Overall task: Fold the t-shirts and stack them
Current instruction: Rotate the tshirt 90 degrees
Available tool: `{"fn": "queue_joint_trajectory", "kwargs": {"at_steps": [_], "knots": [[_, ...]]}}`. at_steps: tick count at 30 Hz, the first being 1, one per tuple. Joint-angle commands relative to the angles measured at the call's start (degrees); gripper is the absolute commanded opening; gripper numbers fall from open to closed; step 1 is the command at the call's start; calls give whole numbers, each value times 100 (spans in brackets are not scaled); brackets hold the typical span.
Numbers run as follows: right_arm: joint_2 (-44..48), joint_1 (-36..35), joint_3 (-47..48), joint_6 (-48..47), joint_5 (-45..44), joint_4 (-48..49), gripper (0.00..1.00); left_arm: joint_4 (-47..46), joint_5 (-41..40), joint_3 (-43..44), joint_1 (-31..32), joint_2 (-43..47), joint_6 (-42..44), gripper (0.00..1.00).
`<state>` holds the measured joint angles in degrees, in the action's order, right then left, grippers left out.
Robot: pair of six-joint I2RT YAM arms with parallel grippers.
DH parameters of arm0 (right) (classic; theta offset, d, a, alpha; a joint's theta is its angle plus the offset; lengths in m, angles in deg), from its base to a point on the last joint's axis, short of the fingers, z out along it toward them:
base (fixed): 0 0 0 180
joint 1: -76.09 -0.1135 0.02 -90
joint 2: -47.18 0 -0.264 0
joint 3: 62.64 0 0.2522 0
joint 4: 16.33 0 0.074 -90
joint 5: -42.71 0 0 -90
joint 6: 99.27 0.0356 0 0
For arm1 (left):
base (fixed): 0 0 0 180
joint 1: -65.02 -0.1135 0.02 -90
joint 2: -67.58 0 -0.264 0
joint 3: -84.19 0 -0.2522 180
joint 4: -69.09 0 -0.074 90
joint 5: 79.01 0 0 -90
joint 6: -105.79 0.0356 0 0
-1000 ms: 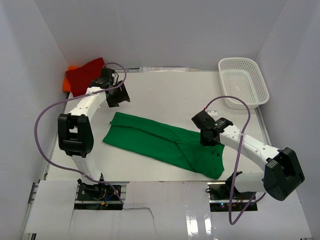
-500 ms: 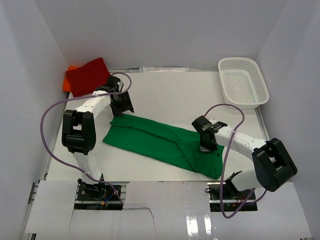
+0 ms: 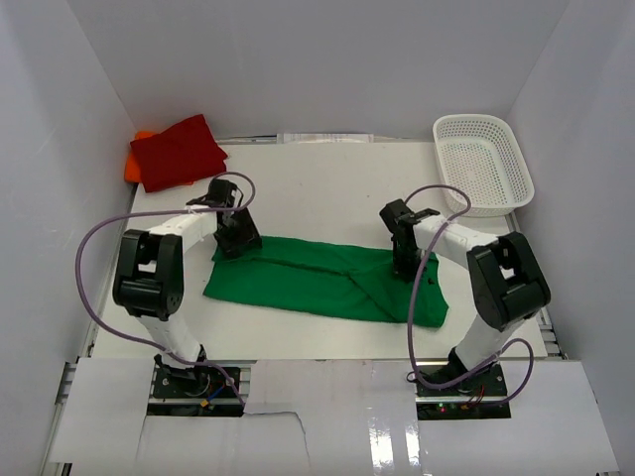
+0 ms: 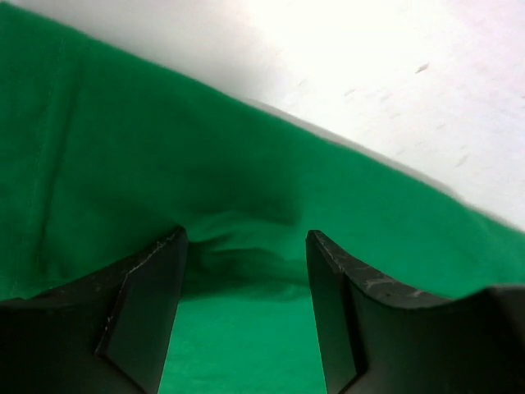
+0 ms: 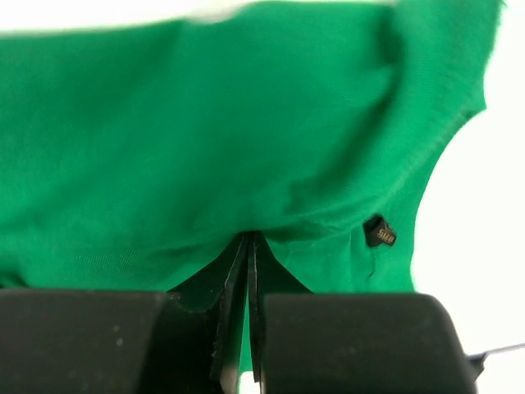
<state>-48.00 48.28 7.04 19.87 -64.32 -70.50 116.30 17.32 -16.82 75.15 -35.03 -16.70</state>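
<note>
Three shirts on white worktop (image 3: 327, 188).

Green shirt (image 3: 317, 283): biggest item. It lies mid-worktop as a long folded band running left to right, creased toward its right end.

Basket (image 3: 483, 167): white mesh, far right corner, well apart from the green cloth.

Red shirt (image 3: 179, 151): folded, far left corner against the wall. It lies on the orange shirt (image 3: 131, 167), of which only a sliver shows at the left edge.

Left tool (image 3: 238, 243): down at the green shirt's far left edge. The wrist view shows its fingers spread, released, with a pucker of cloth between them.

Right tool (image 3: 405, 266): at the far edge near the band's right end, clenched on a fold of green shirt, fingers all but touching.

Label (image 5: 379, 231): small dark tag on the green cloth, just beside the right tool.
</note>
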Motion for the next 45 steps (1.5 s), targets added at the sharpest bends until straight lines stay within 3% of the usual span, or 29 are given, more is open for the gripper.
{"fn": "queue_joint_trajectory", "kwargs": {"at_steps": [1, 4, 9, 15, 17, 22, 30, 36, 41, 43, 45], "knots": [[-720, 364, 681, -347, 174, 745, 8, 205, -754, -730, -2, 793, -424, 71], [-1475, 513, 1814, -594, 367, 605, 8, 241, -800, -1240, -11, 1689, -600, 71], [-3154, 593, 4300, -963, 991, 218, 8, 364, -63, -1873, 41, 2560, -767, 72], [-5262, 610, 7225, -1034, 2133, -170, 8, 346, 316, -2199, 559, 2711, -1066, 73], [-5546, 654, 7669, -929, 2485, -100, 8, 311, 369, -2216, 839, 2676, -1232, 74], [-5582, 909, 6933, -367, 3625, 1409, 8, -13, 659, -2427, 1421, 2466, -1602, 74], [-6039, 1313, 7556, 29, 4402, 1912, 8, -305, 818, -2086, 2924, 2078, -2340, 74], [-5592, 1384, 7258, -172, 4455, 2299, 8, 363, 97, -815, 2898, 2544, -2166, 76], [-5634, 1507, 7555, 12, 4788, 2651, 9, 619, 753, 173, 2881, 2526, -1998, 78], [-5565, 1507, 7680, 39, 4981, 2774, 23, 820, 774, 463, 2881, 2544, -1972, 78], [-5083, 1428, 7121, -66, 5061, 2985, 32, 1266, 134, 735, 2802, 2579, -1806, 79]]}}
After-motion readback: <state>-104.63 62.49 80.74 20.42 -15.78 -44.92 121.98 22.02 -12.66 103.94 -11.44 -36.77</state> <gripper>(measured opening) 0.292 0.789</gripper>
